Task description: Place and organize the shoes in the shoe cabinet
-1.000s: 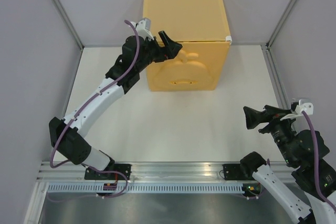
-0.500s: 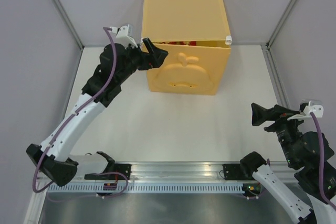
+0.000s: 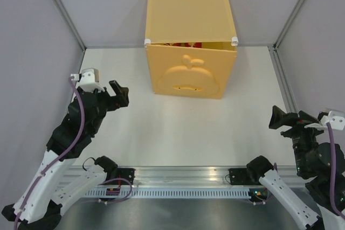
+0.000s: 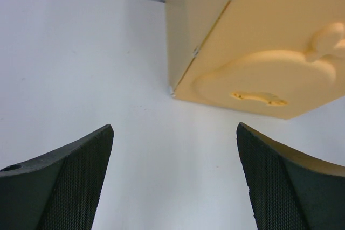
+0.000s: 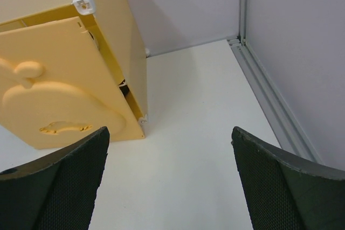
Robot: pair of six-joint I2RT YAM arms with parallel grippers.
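Observation:
The yellow-orange shoe cabinet [image 3: 190, 30] stands at the back middle of the table. Its apple-embossed door [image 3: 187, 74] is almost shut, standing out a little at its right side. A strip of red shoe [image 3: 186, 44] shows through the gap above the door. The black shoes are hidden. The cabinet also shows in the left wrist view [image 4: 269, 52] and the right wrist view [image 5: 59, 74]. My left gripper [image 3: 119, 94] is open and empty, left of the cabinet and well apart from it. My right gripper [image 3: 285, 119] is open and empty at the near right.
The white table [image 3: 178, 127] is walled by grey panels on the left, back and right. A metal rail [image 3: 178, 179] with the arm bases runs along the near edge.
My left arm has drawn back from the cabinet's upper left corner toward the near left. My right arm has drawn back a little toward the near right. The door now stands slightly ajar.

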